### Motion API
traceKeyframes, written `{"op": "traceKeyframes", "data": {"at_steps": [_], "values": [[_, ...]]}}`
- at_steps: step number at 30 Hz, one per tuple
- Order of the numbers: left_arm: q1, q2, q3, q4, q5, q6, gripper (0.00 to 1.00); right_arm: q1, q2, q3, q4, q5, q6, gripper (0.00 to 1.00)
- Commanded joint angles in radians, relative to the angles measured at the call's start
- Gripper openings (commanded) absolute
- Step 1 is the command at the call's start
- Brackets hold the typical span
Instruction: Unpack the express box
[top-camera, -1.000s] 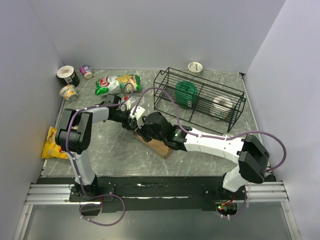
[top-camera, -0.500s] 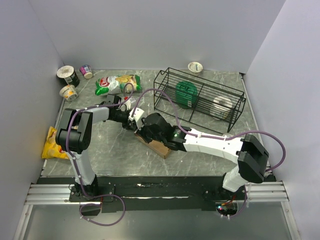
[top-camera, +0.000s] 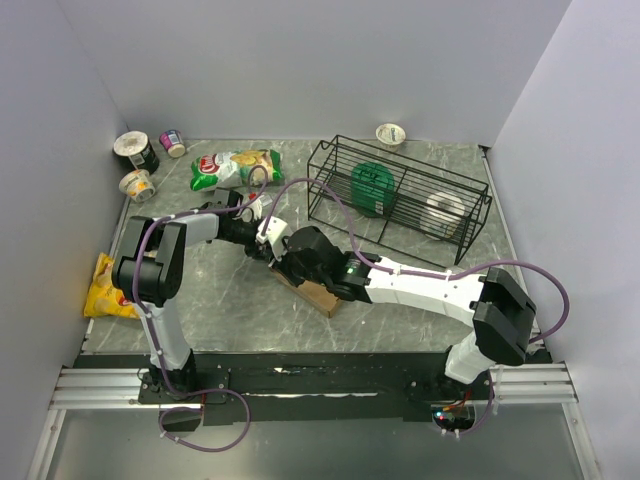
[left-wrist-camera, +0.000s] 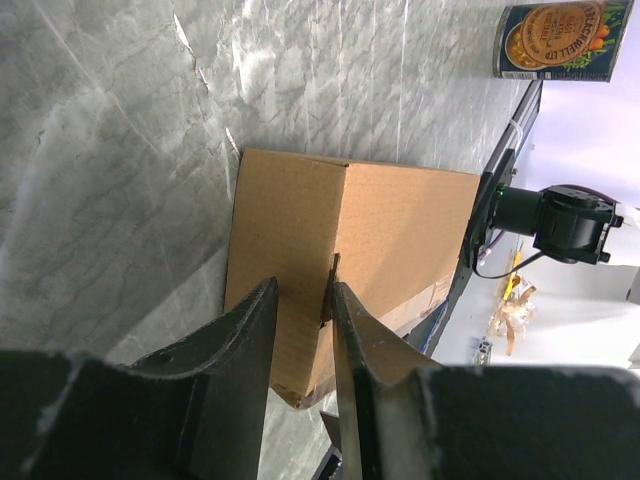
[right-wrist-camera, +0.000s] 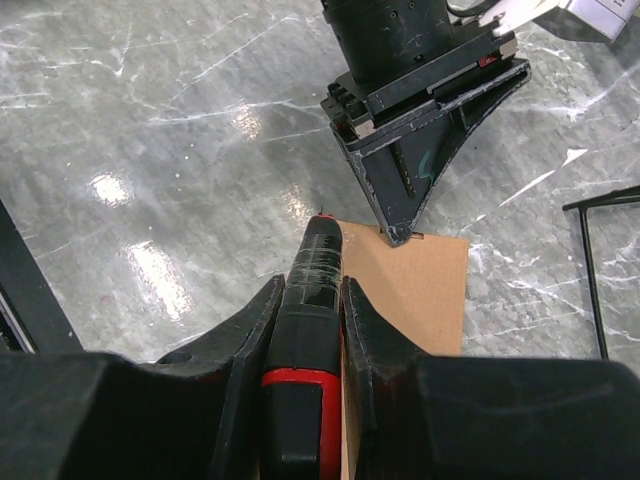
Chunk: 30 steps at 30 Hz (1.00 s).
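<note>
Express box (left-wrist-camera: 390, 235) flap pinched between left fingers (left-wrist-camera: 235, 345) on counter (right-wrist-camera: 150, 120); black-and-red tool (right-wrist-camera: 310, 290) clamped by right fingers (right-wrist-camera: 250, 340), tip at box corner.

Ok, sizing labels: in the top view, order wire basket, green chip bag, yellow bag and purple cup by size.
Largest first: wire basket, green chip bag, yellow bag (partly hidden, so unsure), purple cup.

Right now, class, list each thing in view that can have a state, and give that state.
express box, lying flat, looks closed.
left claw, shut on a cardboard edge of the express box.
right claw, shut on the black-and-red tool.
black-and-red tool, gripped, tip at the box's edge.
wire basket, upright, two items inside.
green chip bag, lying flat.
</note>
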<state>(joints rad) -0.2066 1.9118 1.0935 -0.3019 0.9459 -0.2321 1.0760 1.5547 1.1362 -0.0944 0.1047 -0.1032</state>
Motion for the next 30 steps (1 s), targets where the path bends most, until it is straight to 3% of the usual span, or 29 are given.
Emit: {"op": "traceKeyframes", "data": {"at_steps": [1,30], "values": [[-0.005,0.043,-0.003,0.001,-0.125,0.025,0.33,0.009,0.005,0.007,0.039,0.016,-0.016,0.00],[-0.004,0.062,0.005,-0.005,-0.137,0.027,0.32,-0.007,0.005,-0.018,-0.039,-0.008,-0.039,0.00]]}}
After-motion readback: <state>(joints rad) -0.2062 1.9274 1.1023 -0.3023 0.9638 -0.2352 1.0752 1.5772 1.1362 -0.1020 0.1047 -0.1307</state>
